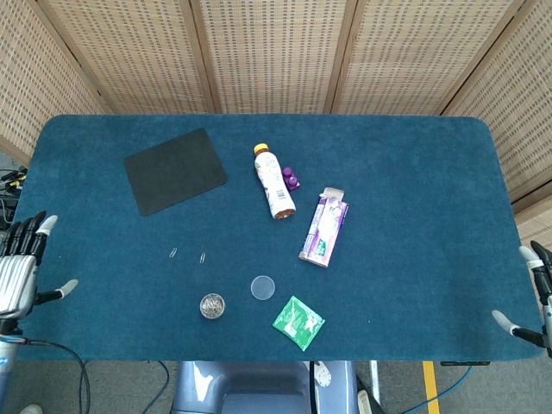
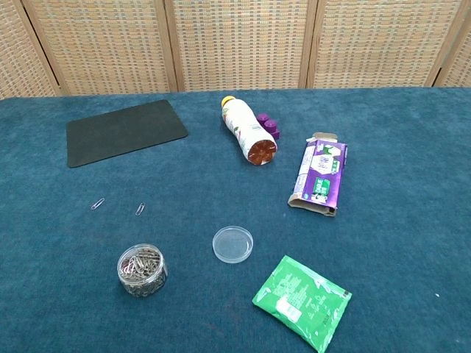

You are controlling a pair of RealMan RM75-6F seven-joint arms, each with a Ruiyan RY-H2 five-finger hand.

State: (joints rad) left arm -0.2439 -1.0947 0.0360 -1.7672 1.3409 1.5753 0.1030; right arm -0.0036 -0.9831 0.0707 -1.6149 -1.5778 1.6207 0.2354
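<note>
At the bench's [image 1: 414,190] left edge the left hand [image 1: 19,267] hovers, fingers spread, empty; the paperclip jar [image 1: 212,305] sits well apart, two loose paperclips [image 1: 188,255] between; right hand [image 1: 535,297] spread at right edge.

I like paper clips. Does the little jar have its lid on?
No, it is open. The jar of paper clips shows bare clips at its top, and the clear round lid lies flat beside it, apart.
</note>
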